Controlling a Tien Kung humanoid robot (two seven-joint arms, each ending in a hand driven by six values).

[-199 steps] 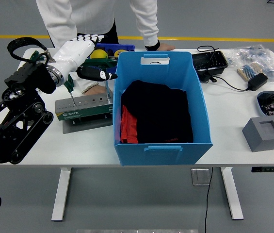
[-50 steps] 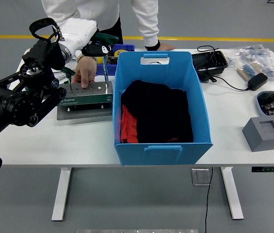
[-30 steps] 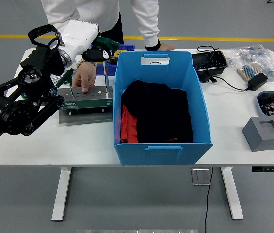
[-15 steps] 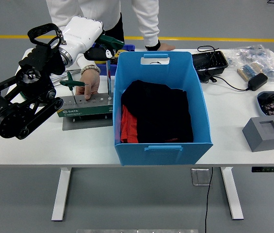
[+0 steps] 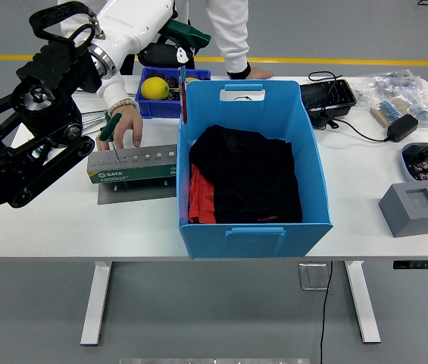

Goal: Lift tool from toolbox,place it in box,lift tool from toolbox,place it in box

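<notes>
The robot's white-shelled left hand (image 5: 170,47) is raised above the far left corner of the big blue plastic box (image 5: 250,171), clenched on the green handle of a long-shafted T-handle tool (image 5: 184,72) whose thin shaft hangs down to the box's rim. The lift looks done and the carry to the box is in hand; the next move calls for swinging the tool rightward over the dark cloth inside and letting go. On the white worktop (image 5: 77,227), the green metal toolbox rack (image 5: 132,165) reads "SATA" on its front. A person's hand (image 5: 125,123) rests at the rack, holding another green-handled tool (image 5: 110,130) there. The right arm is not visible
</notes>
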